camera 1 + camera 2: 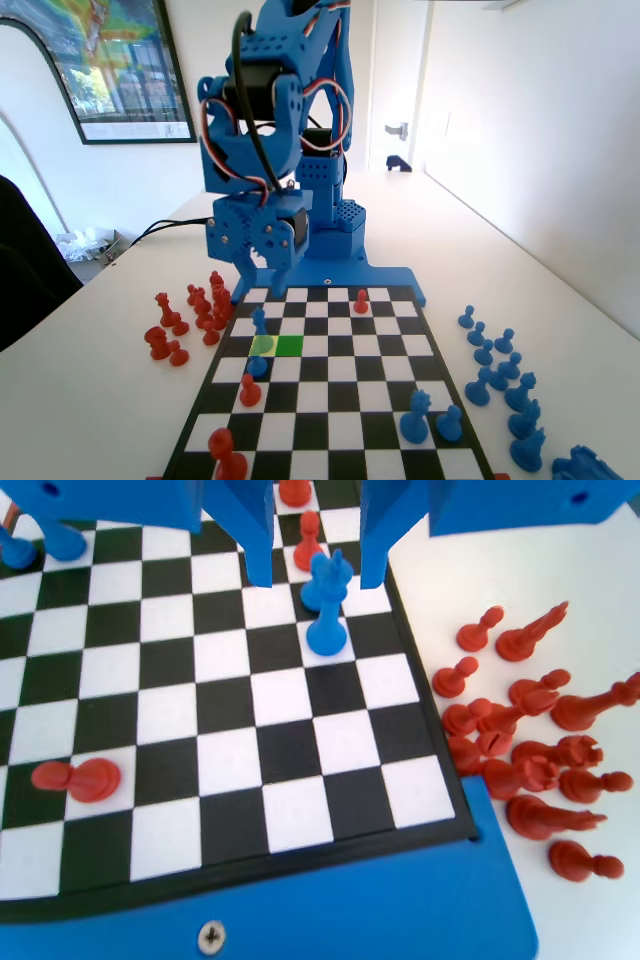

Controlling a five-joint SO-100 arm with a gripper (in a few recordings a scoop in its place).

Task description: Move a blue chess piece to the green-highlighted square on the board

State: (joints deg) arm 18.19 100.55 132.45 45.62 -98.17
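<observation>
**A:** Fixed view first: the blue chess piece (259, 320) stands on the board (330, 400), on the yellow-green square (263, 345), and the green-highlighted square (290, 345) next to that is bare. The end effector (262, 262) hangs just above the piece.

**B:** Wrist view: the end effector (316, 575) has its jaws apart either side of the blue chess piece (328, 605), not touching it. Looks like the approach step to me. Next it needs to drop lower, pinch the stem, lift and go sideways over.
</observation>
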